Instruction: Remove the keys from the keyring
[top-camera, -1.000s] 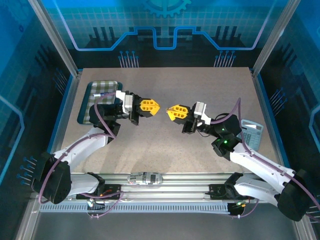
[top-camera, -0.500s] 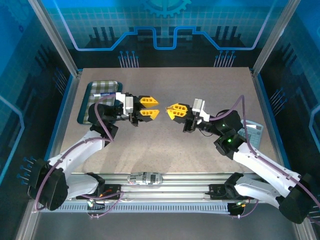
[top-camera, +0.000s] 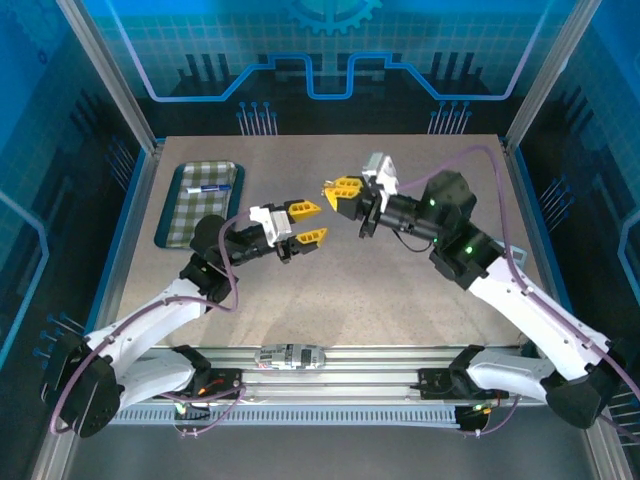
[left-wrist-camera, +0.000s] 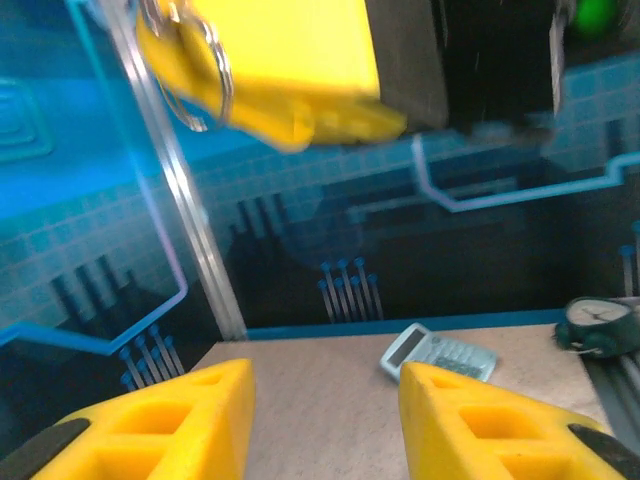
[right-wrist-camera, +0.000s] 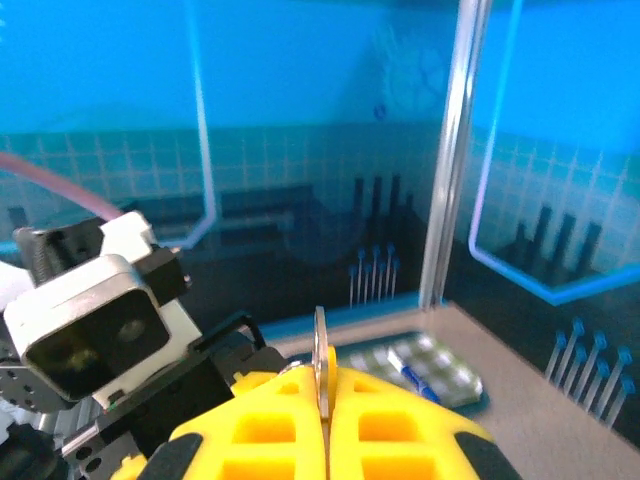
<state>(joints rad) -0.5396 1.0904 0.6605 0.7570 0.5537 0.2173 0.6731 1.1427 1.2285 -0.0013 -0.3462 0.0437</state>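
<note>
My right gripper (top-camera: 338, 190) is raised above the table's middle, its yellow fingers (right-wrist-camera: 262, 420) pressed together. A thin grey metal key (right-wrist-camera: 320, 352) stands edge-on in the seam between them, with the small yellow-orange keyring (right-wrist-camera: 331, 362) tight against it. From the left wrist view, wire loops (left-wrist-camera: 196, 62) hang beside that gripper's yellow fingers (left-wrist-camera: 290, 50). My left gripper (top-camera: 306, 223) sits just below and left of the right one, open and holding nothing. Its two fingertips (left-wrist-camera: 195, 405) are far apart.
A dark tray (top-camera: 172, 215) with a checked cloth and a pen (top-camera: 211, 187) lies at the table's far left. A grey calculator (left-wrist-camera: 437, 353) rests near the right edge, and a round dial-like object (left-wrist-camera: 600, 322) sits further right.
The right gripper has lifted and swung toward the far left with the key still pinched. The left gripper has dropped a little and turned, with its fingers spread wider.
</note>
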